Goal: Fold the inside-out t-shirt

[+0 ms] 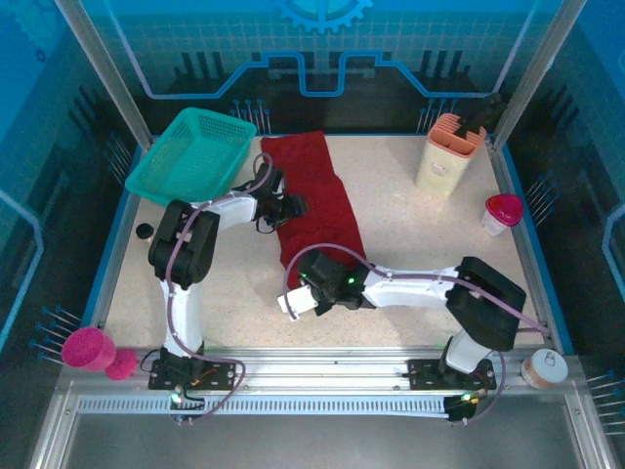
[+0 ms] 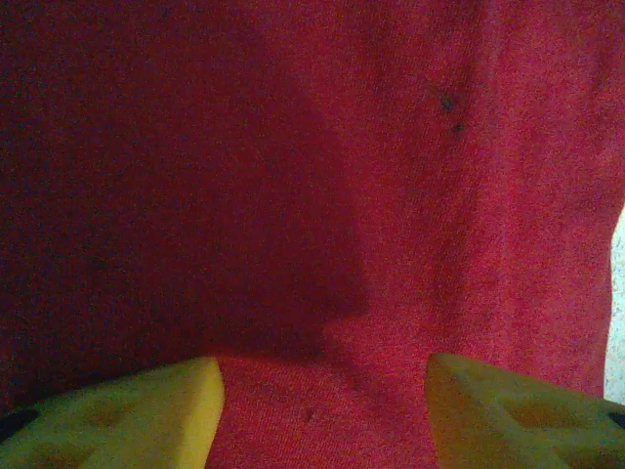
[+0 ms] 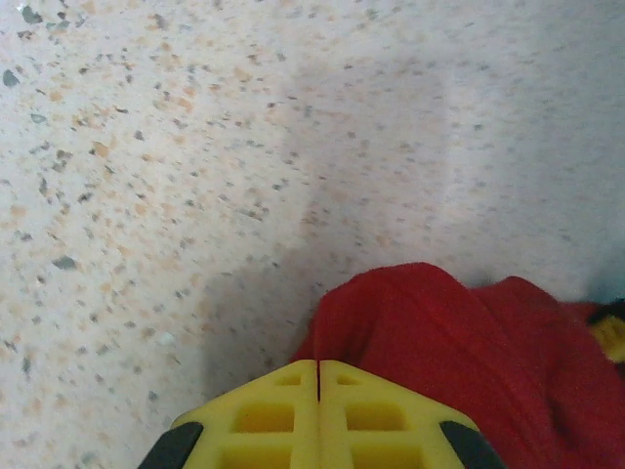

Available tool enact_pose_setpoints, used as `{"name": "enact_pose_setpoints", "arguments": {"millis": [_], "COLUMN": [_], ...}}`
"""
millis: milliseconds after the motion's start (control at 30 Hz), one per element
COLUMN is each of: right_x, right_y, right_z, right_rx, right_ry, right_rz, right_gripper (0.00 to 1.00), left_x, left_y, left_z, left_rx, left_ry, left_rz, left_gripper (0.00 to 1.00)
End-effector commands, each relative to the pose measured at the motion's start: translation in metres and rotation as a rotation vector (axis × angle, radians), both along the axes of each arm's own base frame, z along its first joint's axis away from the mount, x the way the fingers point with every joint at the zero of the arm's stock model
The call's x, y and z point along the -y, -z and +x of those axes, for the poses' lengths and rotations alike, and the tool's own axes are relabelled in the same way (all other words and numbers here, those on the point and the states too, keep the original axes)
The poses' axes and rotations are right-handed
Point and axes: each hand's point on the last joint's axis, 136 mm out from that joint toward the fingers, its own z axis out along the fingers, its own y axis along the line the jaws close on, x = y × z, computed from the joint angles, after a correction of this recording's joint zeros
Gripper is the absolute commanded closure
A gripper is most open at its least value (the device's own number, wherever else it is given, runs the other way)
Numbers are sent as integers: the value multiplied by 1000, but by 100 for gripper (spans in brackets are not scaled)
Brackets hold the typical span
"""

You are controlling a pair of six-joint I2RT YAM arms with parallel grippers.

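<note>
The inside-out t-shirt [image 1: 314, 195] is dark red and lies as a long narrow strip up the middle of the table. My left gripper [image 1: 293, 207] hovers at the strip's left edge, about halfway along. In the left wrist view the left gripper [image 2: 322, 415] is open, its yellow fingers [image 2: 146, 415] spread wide just above the red cloth [image 2: 410, 195]. My right gripper [image 1: 305, 276] is at the strip's near end. In the right wrist view the right gripper [image 3: 319, 366] has its jaws pressed together, and a hump of the t-shirt [image 3: 430, 332] bulges out right at the tips.
A teal basket [image 1: 190, 156] stands at the back left, close to the left arm. A peach container [image 1: 449, 151] and a pink-lidded cup [image 1: 501, 213] are at the right. A small black disc [image 1: 145, 231] lies near the left edge. Bare speckled tabletop [image 3: 195, 147] lies ahead of the right gripper.
</note>
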Motion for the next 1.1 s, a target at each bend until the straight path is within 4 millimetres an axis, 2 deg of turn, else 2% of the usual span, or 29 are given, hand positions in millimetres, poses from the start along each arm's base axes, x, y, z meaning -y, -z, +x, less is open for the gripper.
{"name": "enact_pose_setpoints", "arguments": {"millis": [0,100,200,233,300,367,533,567,600,700,767,900,1067], "right_x": [21,29,34,34,32,26,-11,-13,-24,-36,-39,-37,-26], "right_y": [21,34,47,47,44,33,-24,-26,-42,-50,-47,-21,12], "right_z": [-36,-48,-53,-54,-56,-57,-44,-42,-33,-10,3,31,46], "right_rx": [-118,-210,-215,-206,-200,-192,-122,-123,-99,-63,-63,-23,-61], "right_ry": [-110,-114,-139,-151,-168,-187,-229,-233,-239,-233,-232,-237,-220], "right_rz": [-68,-99,-140,-149,-136,-100,127,141,176,169,125,-24,-192], "right_gripper": [100,100,100,98,84,81,70,67,63,55,53,50,50], "left_x": [-29,-29,-29,-28,-27,-27,-26,-26,-26,-24,-24,-23,-22], "left_y": [64,66,67,66,67,67,70,70,70,69,69,70,70], "left_z": [-28,-23,-21,-20,-22,-23,-28,-29,-29,-29,-29,-29,-25], "left_rx": [-168,-176,-170,-170,-177,-175,-190,-187,-185,-191,-189,-195,-177], "left_ry": [-32,-37,-42,-44,-42,-46,-33,-36,-39,-35,-37,-31,-47], "left_rz": [112,104,104,99,95,87,83,80,78,68,64,65,51], "left_gripper": [41,41,41,41,41,41,41,41,41,41,41,41,42]}}
